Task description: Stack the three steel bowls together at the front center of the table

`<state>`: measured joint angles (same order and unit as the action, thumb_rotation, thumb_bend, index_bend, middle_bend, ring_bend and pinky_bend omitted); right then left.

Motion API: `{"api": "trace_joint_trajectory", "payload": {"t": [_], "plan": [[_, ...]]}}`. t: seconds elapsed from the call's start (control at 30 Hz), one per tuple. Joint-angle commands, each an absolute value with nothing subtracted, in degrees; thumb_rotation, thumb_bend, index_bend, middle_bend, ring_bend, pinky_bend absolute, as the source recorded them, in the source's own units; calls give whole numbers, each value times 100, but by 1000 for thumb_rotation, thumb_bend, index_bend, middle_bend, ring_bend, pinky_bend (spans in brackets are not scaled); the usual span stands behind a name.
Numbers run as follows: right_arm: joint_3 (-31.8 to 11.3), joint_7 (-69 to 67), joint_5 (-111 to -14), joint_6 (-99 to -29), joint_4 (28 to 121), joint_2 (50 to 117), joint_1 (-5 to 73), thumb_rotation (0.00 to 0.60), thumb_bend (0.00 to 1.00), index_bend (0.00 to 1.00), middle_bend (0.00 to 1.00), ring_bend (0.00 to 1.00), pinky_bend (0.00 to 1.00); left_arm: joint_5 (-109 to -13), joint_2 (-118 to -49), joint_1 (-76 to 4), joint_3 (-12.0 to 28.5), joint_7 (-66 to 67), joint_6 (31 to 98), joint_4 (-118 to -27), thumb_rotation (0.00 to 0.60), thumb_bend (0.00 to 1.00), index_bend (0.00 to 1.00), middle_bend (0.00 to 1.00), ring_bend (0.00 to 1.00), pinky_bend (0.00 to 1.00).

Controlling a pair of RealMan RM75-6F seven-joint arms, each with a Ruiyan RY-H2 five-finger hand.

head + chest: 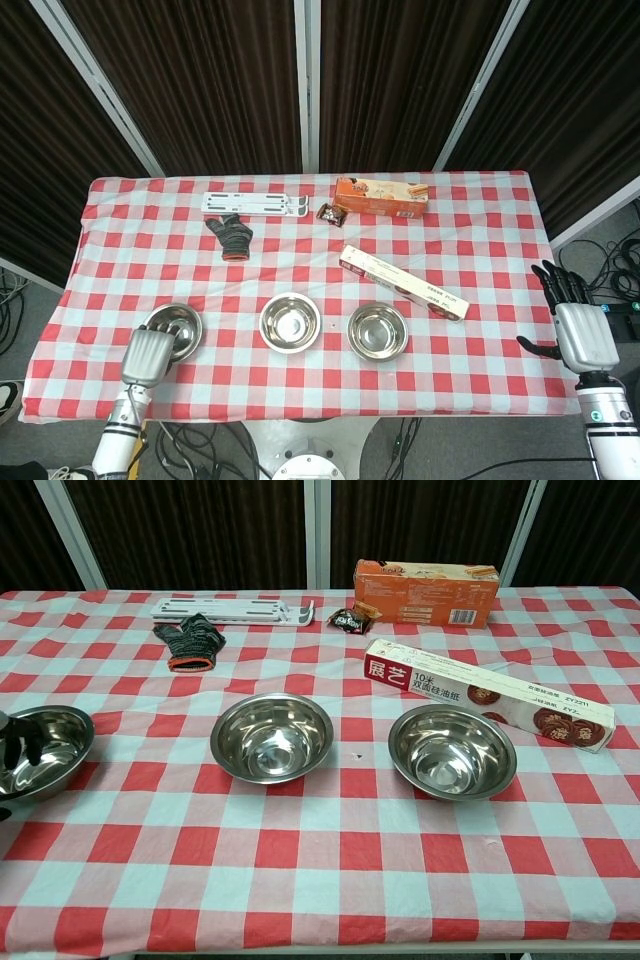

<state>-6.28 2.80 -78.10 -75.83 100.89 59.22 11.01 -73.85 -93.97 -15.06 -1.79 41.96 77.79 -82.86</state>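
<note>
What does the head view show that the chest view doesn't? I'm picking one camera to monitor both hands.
Only the head view shows the right hand, off the table's right edge, and the back of the left hand. Both views show dark fingertips inside the left bowl. Both share the middle bowl, right bowl and orange box.

Three bowls sit in a row along the front: the left bowl [40,750], the middle bowl [272,737] and the right bowl [452,750], with checked cloth showing between each pair, so fingers can drop in beside any rim. The left hand [148,354] is right at the left bowl's near edge. In front of the bowls the surface [330,880] is bare cloth. Just behind the right bowl the long wrap box [487,694] lies slantwise, crowding that rim. The right hand [578,330] hangs off the surface's right edge, well apart from everything.
</note>
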Motion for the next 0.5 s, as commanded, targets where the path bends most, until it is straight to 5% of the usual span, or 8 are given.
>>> {"api": "trace_joint_trajectory", "payload": {"t": [0.03, 0.5], "plan": [[-626, 285, -7793, -7572, 10082, 5923, 1103, 600, 42, 0, 0, 0, 0, -7424, -9453, -1571, -135, 4291, 7716, -8221, 600, 197, 509, 580, 478, 584], [-612, 211, -7758, -7553, 10070, 5859, 1077, 600, 43, 0, 0, 0, 0, -7264, -9644, -1607, -41, 4552, 7531, -8044, 600, 274, 584, 652, 564, 669]]}}
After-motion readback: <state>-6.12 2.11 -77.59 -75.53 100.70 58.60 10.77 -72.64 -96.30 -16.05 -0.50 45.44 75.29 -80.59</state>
